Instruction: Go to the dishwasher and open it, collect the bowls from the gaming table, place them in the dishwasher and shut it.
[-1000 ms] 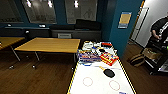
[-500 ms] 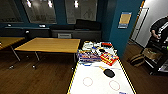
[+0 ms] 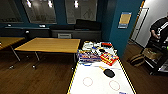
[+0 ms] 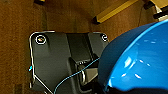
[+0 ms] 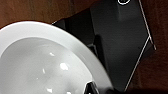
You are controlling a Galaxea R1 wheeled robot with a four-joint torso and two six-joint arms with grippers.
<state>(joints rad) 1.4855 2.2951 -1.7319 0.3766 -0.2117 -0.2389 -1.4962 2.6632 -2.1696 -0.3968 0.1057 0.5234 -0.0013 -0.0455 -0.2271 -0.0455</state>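
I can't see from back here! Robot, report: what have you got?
Left end effector: blue bowl close up. Right end effector: white bowl close up. Gaming table ahead, game boxes on it. Person standing far right.

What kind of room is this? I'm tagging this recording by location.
Probably an office break or games room: a white-topped gaming table with yellow edging, strewn with board-game boxes, wooden-topped tables beside it, a dark sofa along the blue wall, and wood flooring.

The gaming table (image 3: 100, 83), white-topped with yellow edging, carried colourful game boxes (image 3: 88, 57) and a red box (image 3: 109, 58) at its far end; a black paddle (image 3: 109, 73) lay nearer.
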